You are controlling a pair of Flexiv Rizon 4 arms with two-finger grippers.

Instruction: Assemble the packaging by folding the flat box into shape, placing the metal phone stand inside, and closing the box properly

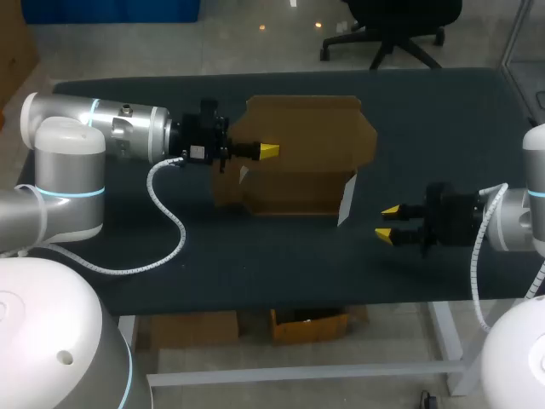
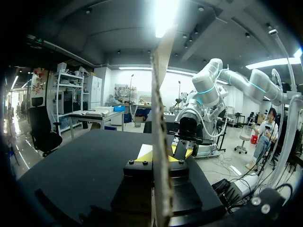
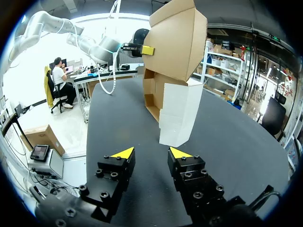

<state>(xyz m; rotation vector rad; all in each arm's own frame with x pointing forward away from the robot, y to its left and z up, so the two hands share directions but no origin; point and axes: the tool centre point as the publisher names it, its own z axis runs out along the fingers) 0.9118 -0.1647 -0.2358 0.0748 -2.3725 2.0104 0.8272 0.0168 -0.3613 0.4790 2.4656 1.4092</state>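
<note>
Right gripper (image 3: pixel 150 153), fingers apart and empty, faces the half-raised box (image 1: pixel 306 162) at the middle of the desk (image 1: pixel 255 256); left gripper (image 2: pixel 163 153) pinches its upright panel. Squaring it likely requires the left holding firm while the right presses the side flap (image 3: pixel 177 113).

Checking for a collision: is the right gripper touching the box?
Apart. The head view shows a strip of dark table between the right gripper and the box.
</note>
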